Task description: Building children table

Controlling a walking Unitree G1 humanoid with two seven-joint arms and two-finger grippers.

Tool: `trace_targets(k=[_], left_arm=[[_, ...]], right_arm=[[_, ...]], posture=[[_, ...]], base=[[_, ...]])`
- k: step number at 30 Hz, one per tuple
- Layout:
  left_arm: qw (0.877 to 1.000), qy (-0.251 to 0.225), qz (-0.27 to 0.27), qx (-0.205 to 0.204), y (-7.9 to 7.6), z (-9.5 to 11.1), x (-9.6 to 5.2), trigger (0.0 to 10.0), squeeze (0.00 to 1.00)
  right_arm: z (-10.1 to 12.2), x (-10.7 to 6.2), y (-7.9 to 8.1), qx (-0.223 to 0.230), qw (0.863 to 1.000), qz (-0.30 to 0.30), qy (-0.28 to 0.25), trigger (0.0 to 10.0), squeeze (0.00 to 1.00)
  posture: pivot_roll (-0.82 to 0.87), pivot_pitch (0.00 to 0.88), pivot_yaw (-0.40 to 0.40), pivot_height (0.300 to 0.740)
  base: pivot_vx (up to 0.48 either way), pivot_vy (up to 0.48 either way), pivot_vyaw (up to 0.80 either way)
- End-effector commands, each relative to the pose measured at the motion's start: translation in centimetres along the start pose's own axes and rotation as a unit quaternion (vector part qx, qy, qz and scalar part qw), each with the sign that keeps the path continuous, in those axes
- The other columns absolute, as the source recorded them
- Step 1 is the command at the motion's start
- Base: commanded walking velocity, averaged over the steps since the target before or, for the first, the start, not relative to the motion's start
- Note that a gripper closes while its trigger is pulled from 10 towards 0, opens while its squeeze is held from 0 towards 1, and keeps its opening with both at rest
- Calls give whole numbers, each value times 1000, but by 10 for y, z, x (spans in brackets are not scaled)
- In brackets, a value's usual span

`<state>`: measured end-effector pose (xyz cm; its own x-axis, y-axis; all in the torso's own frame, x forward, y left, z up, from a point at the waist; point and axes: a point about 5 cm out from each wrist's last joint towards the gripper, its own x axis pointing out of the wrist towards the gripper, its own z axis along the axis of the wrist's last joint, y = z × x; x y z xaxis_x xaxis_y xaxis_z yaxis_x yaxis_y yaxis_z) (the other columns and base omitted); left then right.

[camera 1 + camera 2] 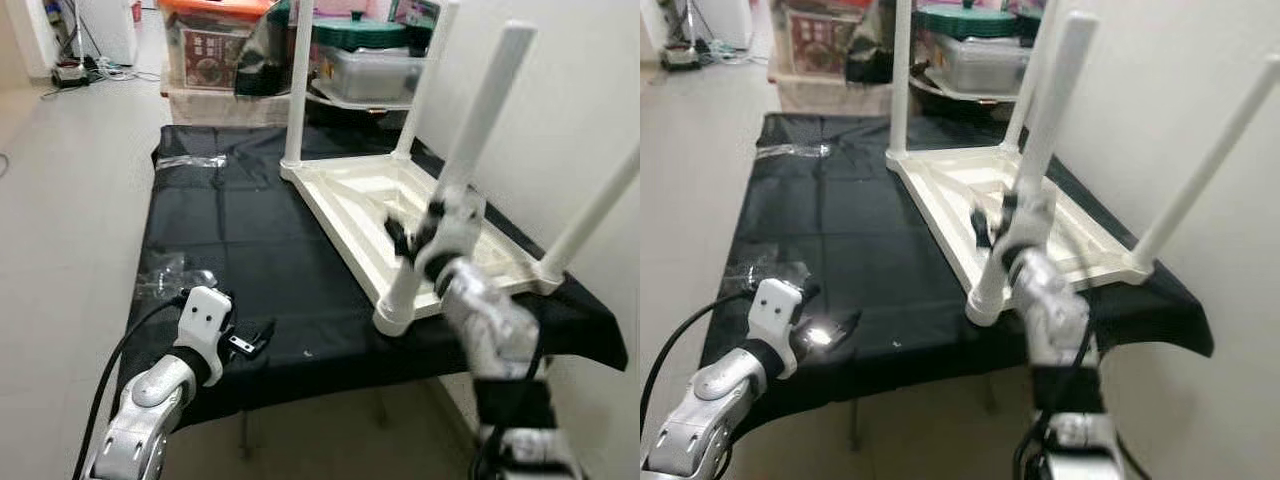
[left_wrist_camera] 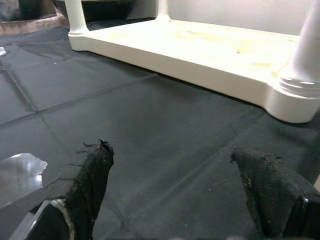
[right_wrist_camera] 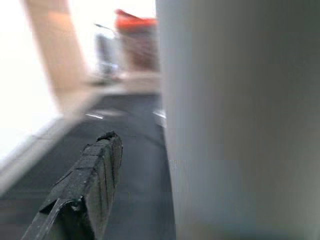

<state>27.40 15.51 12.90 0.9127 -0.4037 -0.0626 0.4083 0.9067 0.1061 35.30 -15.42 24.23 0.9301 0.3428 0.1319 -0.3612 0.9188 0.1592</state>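
Right jaws (image 1: 408, 240): around the near white plastic leg (image 1: 455, 180), closure unclear.
Left jaws (image 2: 180, 195): wide open, empty.
Technique: turn the leg square into the upturned cream tabletop (image 1: 350, 195).

I see two silver jointed arms with rounded metal segments. My left arm (image 1: 150, 400) ends in a white wrist block with two small dark screw holes, and a black cable (image 1: 115, 365) loops along it. My gripper fingers (image 2: 85, 185) are black with a rough woven-looking surface.
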Motion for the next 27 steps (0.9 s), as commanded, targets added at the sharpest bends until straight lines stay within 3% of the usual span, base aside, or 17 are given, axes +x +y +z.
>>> trace_targets(k=[1,3,6,7,8,12,13,15,16,17,19,22,23,24,25,26,27], left_arm=[[1000,9,0,0,1,-5,-2,10000,0],[1000,9,0,0,1,-5,-2,10000,0],[1000,6,5,1,2,-4,-1,10000,0],[1000,6,5,1,2,-4,-1,10000,0],[1000,5,7,1,2,-3,0,10000,0],[1000,4,9,2,2,-2,-1,10000,0],[1000,4,10,2,2,-2,-2,10000,0],[1000,4,11,2,2,-2,-2,10000,0],[1000,5,12,3,2,-2,-3,10000,0],[1000,5,12,3,2,-2,-3,10000,0],[1000,6,14,3,3,-2,-5,10000,0],[1000,8,14,2,3,-4,-6,10000,0],[1000,9,13,1,2,-5,-6,10000,0],[1000,9,13,1,2,-5,-6,10000,0],[1000,10,13,1,2,-5,-6,10000,0],[1000,10,12,0,1,-5,-6,10000,0],[1000,11,10,-1,0,-6,-6,10000,0]], right_arm=[[-4,-1,6,19,998,61,4,10000,0],[-2,-2,7,20,997,77,3,10000,0],[-30,-8,24,-30,957,281,58,10000,0],[-30,-8,24,-30,957,281,58,10000,0],[-41,-8,30,-36,943,321,79,10000,0],[-61,-2,43,-22,930,351,111,10000,0],[-67,3,47,-17,929,352,116,5020,0],[-71,6,49,-14,929,352,118,5020,0],[-73,13,47,-17,938,324,120,0,0],[-73,13,47,-17,938,324,120,0,0],[-73,24,37,-19,969,223,106,0,0],[-73,29,15,-15,994,48,102,0,0],[-78,23,-6,-11,988,-96,122,0,0],[-78,23,-6,-11,988,-96,122,0,0],[-82,15,-20,-10,972,-191,138,0,0],[-84,10,-29,-11,958,-245,148,0,0],[-93,-10,-31,-20,946,-288,149,0,0]], posture=[[113,0,-157,740],[113,0,-157,740],[144,0,-180,740],[144,0,-180,740],[144,0,-180,740],[175,0,-197,740],[175,0,-197,740],[175,0,-197,740],[175,0,-197,740],[175,0,-197,740],[174,0,-196,740],[169,0,-193,740],[157,0,-185,740],[157,0,-185,740],[157,0,-185,740],[157,0,-185,740],[142,0,-177,740]], base=[[0,0,0],[0,0,0],[0,0,0],[0,0,0],[0,0,0],[0,0,0],[0,0,0],[0,0,0],[0,0,0],[0,0,0],[0,0,0],[0,0,0],[0,0,0],[0,0,0],[0,0,0],[0,0,0],[0,0,0]])
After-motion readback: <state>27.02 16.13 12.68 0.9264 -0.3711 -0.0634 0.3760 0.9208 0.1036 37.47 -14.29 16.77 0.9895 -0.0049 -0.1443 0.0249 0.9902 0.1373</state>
